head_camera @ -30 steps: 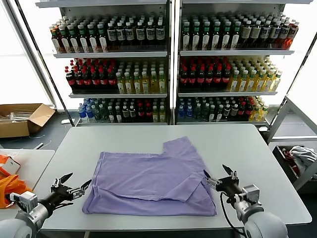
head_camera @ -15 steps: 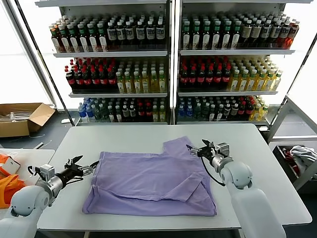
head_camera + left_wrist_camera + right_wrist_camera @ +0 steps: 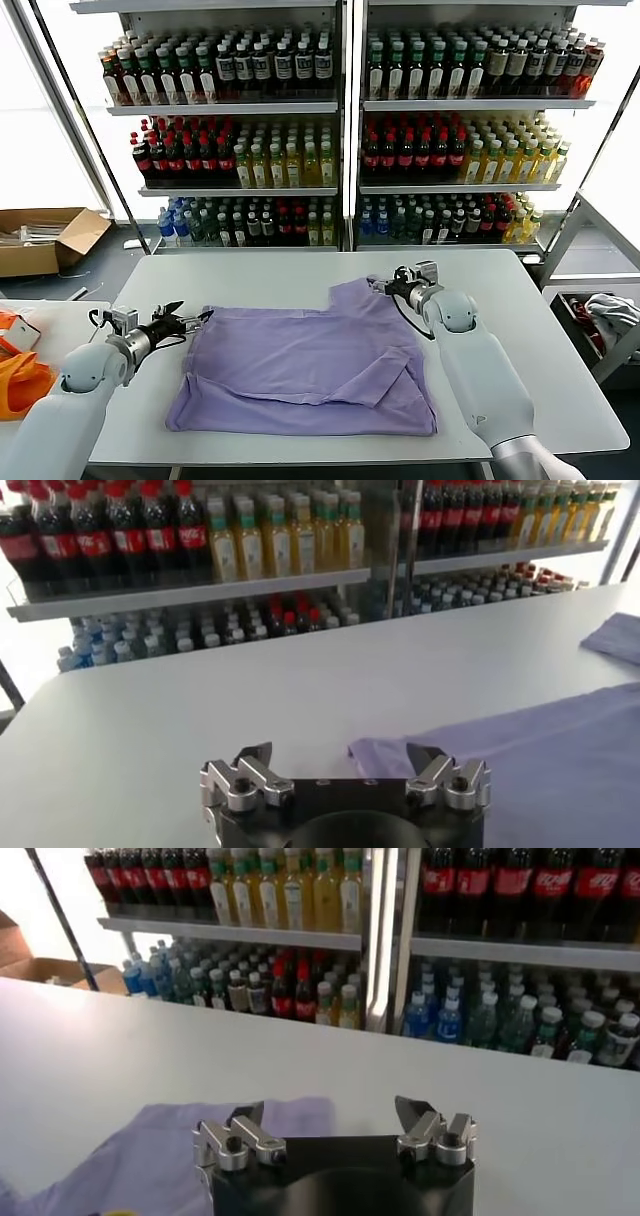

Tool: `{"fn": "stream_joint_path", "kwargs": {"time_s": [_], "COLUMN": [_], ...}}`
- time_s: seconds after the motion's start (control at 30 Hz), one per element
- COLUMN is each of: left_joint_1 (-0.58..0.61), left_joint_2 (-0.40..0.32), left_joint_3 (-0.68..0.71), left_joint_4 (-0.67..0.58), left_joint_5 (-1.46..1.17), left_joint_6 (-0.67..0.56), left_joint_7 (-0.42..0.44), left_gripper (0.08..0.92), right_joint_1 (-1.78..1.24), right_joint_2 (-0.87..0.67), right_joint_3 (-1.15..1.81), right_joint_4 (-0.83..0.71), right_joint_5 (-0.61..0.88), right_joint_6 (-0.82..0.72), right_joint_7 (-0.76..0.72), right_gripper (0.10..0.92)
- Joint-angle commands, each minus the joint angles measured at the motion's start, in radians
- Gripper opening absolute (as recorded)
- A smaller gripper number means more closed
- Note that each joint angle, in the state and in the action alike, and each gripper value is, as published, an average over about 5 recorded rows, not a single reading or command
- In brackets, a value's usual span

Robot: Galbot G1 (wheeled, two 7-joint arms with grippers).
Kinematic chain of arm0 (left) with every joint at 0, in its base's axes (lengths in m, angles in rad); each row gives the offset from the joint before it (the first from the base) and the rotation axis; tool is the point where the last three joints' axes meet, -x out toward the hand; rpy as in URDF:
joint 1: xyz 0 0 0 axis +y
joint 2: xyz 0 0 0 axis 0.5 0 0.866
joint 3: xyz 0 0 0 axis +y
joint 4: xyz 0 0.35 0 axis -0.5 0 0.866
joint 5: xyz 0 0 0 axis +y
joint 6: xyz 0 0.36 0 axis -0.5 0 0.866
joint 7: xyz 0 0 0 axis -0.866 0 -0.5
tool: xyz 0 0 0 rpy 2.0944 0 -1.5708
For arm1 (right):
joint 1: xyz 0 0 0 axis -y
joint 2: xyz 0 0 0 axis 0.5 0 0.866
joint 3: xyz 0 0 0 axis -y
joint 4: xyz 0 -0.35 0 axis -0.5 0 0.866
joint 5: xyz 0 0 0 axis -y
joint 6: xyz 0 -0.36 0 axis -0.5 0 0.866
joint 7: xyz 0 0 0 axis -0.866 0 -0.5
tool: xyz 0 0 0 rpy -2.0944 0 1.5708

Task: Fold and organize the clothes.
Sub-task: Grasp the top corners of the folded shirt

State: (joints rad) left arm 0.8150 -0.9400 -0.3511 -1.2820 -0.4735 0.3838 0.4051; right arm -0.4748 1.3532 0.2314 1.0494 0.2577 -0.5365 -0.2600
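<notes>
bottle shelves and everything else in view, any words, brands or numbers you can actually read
Only Coca-Cola can be read.
Bottle labels on the shelves: Coca-Cola on red ones; the rest too small and blurred.
T-shirt: plain lavender side up, no print showing.
Cardboard box: no readable marking.
Left gripper and right gripper: no lettering visible.

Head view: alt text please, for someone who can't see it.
A lavender T-shirt lies partly folded on a white table. The open left gripper is at its far-left corner, the open right gripper at its far-right sleeve. Shelves of bottles stand behind.
</notes>
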Motion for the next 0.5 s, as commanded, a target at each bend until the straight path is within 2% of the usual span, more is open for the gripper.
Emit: {"fn": "stream_joint_path", "kwargs": {"time_s": [0.03,0.13,0.27,0.5], "left_joint_1": [-0.078,-0.076,-0.060,-0.028], "left_joint_2": [-0.009,-0.014,-0.013,-0.011], "left_joint_3": [0.057,0.058,0.056,0.050], "left_joint_4": [0.086,0.086,0.066,0.034], "left_joint_5": [0.006,0.008,0.007,0.004], "left_joint_6": [-0.004,-0.004,-0.003,-0.006], "left_joint_7": [0.008,0.010,0.016,0.031], "left_gripper": [0.822,0.823,0.803,0.622], "right_joint_1": [0.055,0.050,0.039,0.018], "right_joint_2": [0.045,0.052,0.059,0.069], "right_joint_3": [-0.019,-0.029,-0.035,-0.026], "right_joint_4": [-0.109,-0.109,-0.108,-0.100], "right_joint_5": [-0.019,-0.026,-0.027,-0.020], "right_joint_6": [0.008,0.002,-0.007,-0.007], "right_joint_7": [-0.011,-0.012,-0.007,0.003], "right_gripper": [0.823,0.820,0.750,0.551]}}
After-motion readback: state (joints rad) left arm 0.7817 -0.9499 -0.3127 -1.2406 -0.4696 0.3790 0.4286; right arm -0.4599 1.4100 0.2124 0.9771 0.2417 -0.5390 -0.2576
